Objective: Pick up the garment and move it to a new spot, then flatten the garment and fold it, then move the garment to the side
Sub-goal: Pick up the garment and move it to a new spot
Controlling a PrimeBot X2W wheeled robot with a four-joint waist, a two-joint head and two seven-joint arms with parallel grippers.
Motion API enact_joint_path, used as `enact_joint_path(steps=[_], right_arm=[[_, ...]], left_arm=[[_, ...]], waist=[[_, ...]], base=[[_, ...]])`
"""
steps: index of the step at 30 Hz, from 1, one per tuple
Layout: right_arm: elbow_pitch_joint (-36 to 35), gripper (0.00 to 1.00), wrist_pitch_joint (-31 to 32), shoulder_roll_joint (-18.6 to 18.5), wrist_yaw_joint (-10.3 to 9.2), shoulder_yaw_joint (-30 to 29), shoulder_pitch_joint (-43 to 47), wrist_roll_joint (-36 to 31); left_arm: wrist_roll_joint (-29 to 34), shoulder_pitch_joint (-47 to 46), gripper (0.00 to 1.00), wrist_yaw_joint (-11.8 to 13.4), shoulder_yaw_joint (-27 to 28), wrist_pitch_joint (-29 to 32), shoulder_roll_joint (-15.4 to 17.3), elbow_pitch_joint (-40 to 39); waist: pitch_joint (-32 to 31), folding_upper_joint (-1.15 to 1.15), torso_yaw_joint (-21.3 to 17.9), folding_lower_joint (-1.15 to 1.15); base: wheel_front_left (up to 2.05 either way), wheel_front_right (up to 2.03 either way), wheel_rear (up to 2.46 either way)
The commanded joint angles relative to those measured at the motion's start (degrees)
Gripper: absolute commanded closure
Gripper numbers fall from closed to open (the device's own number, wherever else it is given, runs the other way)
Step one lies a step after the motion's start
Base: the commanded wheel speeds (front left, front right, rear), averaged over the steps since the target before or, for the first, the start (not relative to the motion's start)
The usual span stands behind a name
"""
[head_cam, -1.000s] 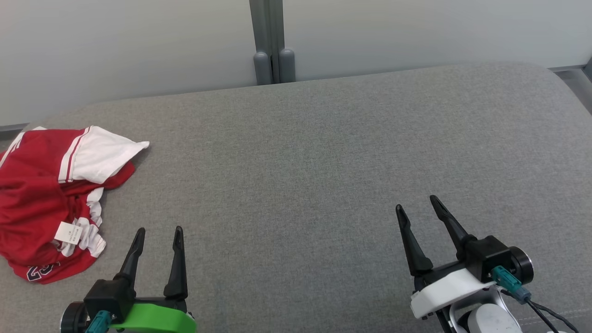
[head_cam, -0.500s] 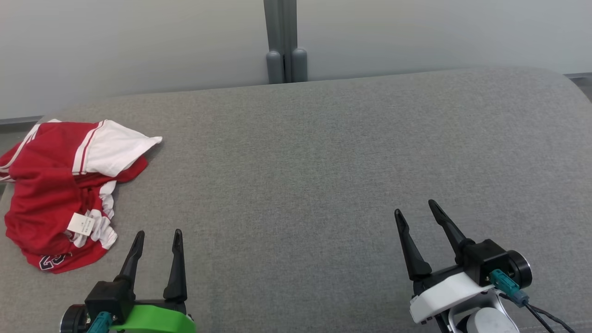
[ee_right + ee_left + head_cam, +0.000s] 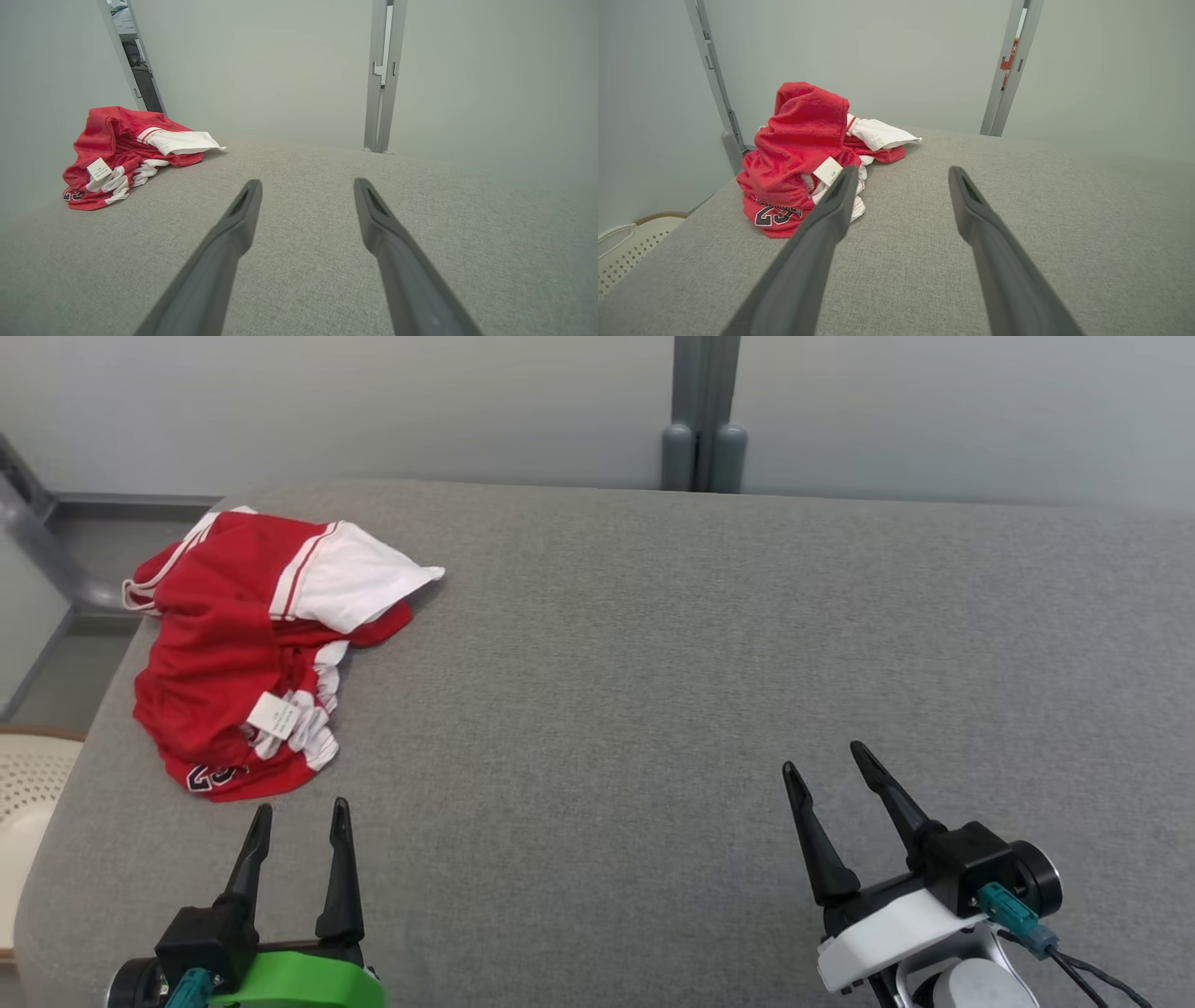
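Observation:
A crumpled red and white garment with a white label lies in a heap at the far left of the grey cushioned surface. The left wrist view has the garment ahead and to the left, and in the right wrist view the garment is far off at the left. My left gripper stands open just short of the heap, nothing between its fingers. Well to the right, my right gripper is open and empty too, over bare fabric.
Pale wall panels with a grey upright post stand behind the surface. A cream perforated basket sits beyond the surface's left edge. A grey frame and floor show at the far left corner.
The head camera has turned left, so the whole picture has shifted right; the left edge, basket and frame have come into sight. Both grippers stay open and the garment lies as before.

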Motion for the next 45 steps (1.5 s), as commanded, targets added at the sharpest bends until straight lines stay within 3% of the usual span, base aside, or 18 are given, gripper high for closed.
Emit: enact_joint_path(steps=[1, 15, 25, 33, 37, 41, 45], right_arm=[[-0.19, 0.0, -0.19, -0.24, 0.02, -0.2, -0.5, -0.14], [-0.14, 0.0, -0.19, -0.24, 0.02, -0.35, 1.65, 0.08], [0.09, 0.0, -0.19, -0.25, 0.02, 0.03, 2.03, 0.8], [0.26, 0.0, -0.19, -0.24, 0.02, 0.8, 1.12, 0.31], [-0.16, 0.0, -0.19, -0.24, 0.01, 0.5, 1.27, -0.08], [-1.26, 0.0, -0.19, -0.28, 0.01, 0.16, 0.33, -0.78], [-2.21, 0.0, -0.19, -0.86, 0.02, -0.35, -1.84, -2.71]], left_arm=[[-0.31, -0.24, 0.0, 0.35, 0.22, -0.04, 0.32, -0.12], [-0.58, 1.82, 0.0, 1.8, 0.82, -0.04, 0.32, -1.42], [-0.45, 2.72, 0.0, 2.53, 0.46, -0.04, 0.31, -2.16], [-0.72, 2.71, 0.0, 2.82, 1.43, -0.04, 0.31, -2.86], [-1.74, 0.72, 0.0, 0.73, 1.17, -0.05, 0.33, -0.11], [-1.3, -4.4, 0.0, -1.36, 1.78, -0.05, 1.07, 3.22], [-2.03, -16.07, 0.0, -2.41, 0.18, 1.38, 4.78, 7.89]], waist=[[1.16, 0.0, 4.03, 0.0], [-0.33, 0.0, 13.37, 0.0], [-0.88, 0.0, 17.88, 0.0], [-0.29, 0.0, 18.22, 0.0], [0.46, 0.0, 17.69, 0.0], [2.93, 0.0, 15.98, 0.0], [7.49, 0.0, 13.8, 0.0]], base=[[0.0, 0.0, 0.0], [0.0, 0.0, 0.0], [0.0, 0.0, 0.0], [0.0, 0.0, 0.0], [0.0, 0.0, 0.0], [0.0, 0.0, 0.0], [0.0, 0.0, 0.0]])
